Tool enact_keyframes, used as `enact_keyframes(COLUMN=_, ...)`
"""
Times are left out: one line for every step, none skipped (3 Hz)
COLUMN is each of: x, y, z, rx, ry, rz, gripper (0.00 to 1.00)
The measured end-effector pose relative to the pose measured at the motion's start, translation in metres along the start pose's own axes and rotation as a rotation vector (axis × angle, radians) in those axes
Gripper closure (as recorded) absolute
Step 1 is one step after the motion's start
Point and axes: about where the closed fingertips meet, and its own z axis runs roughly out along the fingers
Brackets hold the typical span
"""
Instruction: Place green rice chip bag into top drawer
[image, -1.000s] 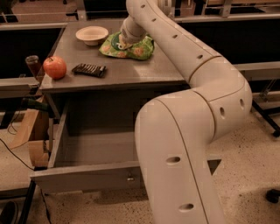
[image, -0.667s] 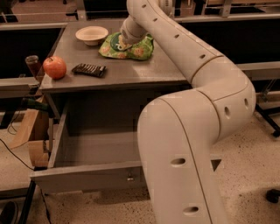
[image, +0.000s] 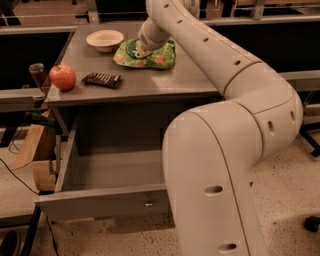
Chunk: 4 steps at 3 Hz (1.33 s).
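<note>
gripper: the gripper (image: 144, 48) is down on the left part of the green rice chip bag (image: 159, 58), at the back of the table (image: 165, 82); the wrist covers its tip, so whether it is apart, together or clamped on the bag cannot be told.
arm: the white arm (image: 235, 65) reaches from the lower right across the table to the bag.
green rice chip bag: lies flat on the table top, just right of the bowl (image: 105, 40), outside the drawer.
top drawer: the top drawer (image: 100, 202) is pulled out below the table edge, its grey box open to view, with the small metal pull (image: 148, 203) on the front panel.
other things: a red apple (image: 62, 77) sits near the left edge, with a dark striped snack bar (image: 102, 79) just beside it.
</note>
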Motion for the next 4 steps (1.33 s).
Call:
enact_keyframes(x=-0.0007, y=-0.002, z=-0.0037, rx=0.006, ry=-0.004, rz=-0.007, gripper=0.59)
enact_keyframes(x=-0.0027, y=-0.0036, z=-0.0047, rx=0.008, ry=-0.008, rz=-0.019, gripper=0.36)
enact_keyframes(x=-0.0033, y=-0.0041, z=-0.0029, rx=0.001, ry=-0.007, rz=-0.031, gripper=0.1)
enact_keyframes(x=-0.0032, y=-0.004, z=0.0013, rx=-0.009, ry=-0.004, rz=-0.04, gripper=0.0)
